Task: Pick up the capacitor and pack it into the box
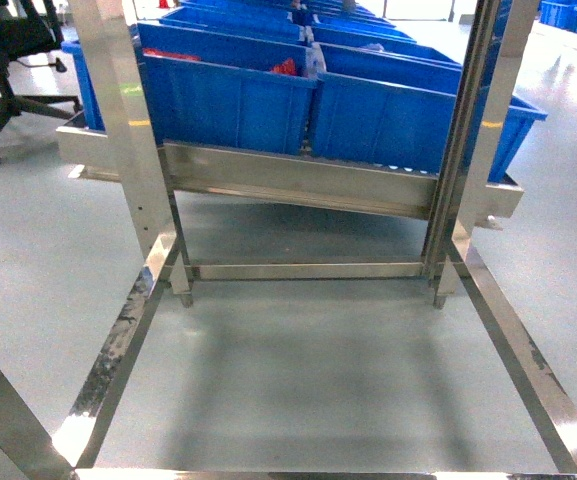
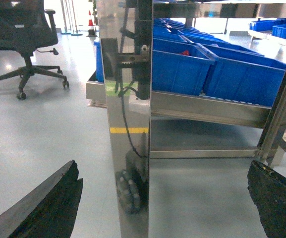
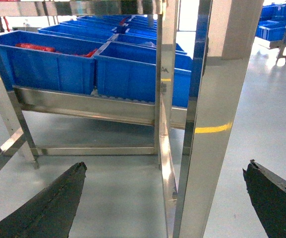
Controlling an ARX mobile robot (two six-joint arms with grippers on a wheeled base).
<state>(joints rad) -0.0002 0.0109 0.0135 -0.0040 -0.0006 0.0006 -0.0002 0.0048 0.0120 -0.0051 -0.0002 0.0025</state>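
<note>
Head view: we see blue bins ranked on a tilted steel shelf; the rack frame stands close in front of us; bare grey floor lies below, crossed by low steel rails; an office chair sits at far left; neither arm shows here

Left wrist view: our left gripper shows only as two dark fingertips at the lower corners, spread wide apart with nothing between them; a polished steel post stands straight ahead; bins and the chair lie beyond

Right wrist view: our right gripper is likewise wide apart and empty, one dark fingertip low at each side; another steel upright rises between them; some red items lie in the far left bin, too small for us to name

Box: the pale pink tub appears in no view; we cannot say where it stands

Capacitor: none that we can identify; the red pieces may or may not be it

Progress: we judge the task at its very start; nothing is held, nothing packed; finding the part, grasping it, and reaching the box all remain
</note>
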